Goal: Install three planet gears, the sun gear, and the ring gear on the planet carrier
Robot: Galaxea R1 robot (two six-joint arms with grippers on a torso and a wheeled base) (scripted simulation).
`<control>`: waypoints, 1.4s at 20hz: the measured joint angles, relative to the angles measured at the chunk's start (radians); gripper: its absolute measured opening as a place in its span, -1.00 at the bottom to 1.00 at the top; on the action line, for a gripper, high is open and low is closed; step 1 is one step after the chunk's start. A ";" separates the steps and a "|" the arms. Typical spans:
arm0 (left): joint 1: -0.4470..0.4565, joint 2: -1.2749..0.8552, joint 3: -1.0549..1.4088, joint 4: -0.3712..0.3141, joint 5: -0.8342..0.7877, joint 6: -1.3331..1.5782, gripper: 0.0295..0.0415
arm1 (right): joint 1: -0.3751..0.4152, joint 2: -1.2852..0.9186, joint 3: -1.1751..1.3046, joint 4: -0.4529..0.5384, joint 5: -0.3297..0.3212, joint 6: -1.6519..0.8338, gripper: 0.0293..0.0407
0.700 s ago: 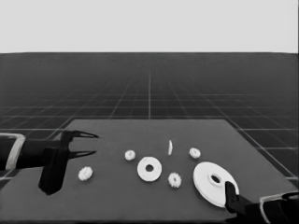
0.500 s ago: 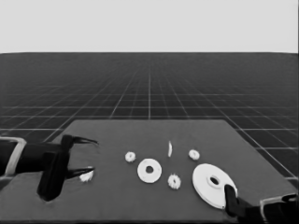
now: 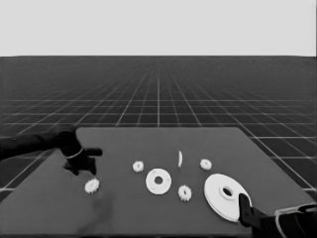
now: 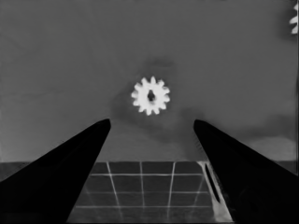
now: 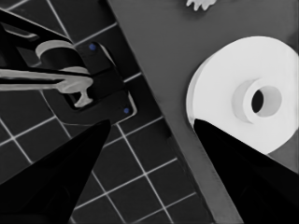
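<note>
Left gripper (image 4: pixel 152 122) jaws spread above gear (image 4: pixel 150 95)

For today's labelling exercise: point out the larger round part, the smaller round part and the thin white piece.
larger round part (image 3: pixel 218 199): head view, flat white face left of its hole.
smaller round part (image 3: pixel 151 181): head view, white ring left of its hole.
thin white piece (image 3: pixel 180 158): head view, middle of the sliver.

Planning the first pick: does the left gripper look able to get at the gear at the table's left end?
Probably yes. The left gripper hangs just above that gear, open, and nothing lies between; the left wrist view shows the gear lying alone on the table.
</note>
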 joint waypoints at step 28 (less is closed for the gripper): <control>0.004 0.007 -0.019 -0.006 -0.001 0.002 -0.72 | 0.000 0.000 0.000 0.000 0.000 0.000 0.61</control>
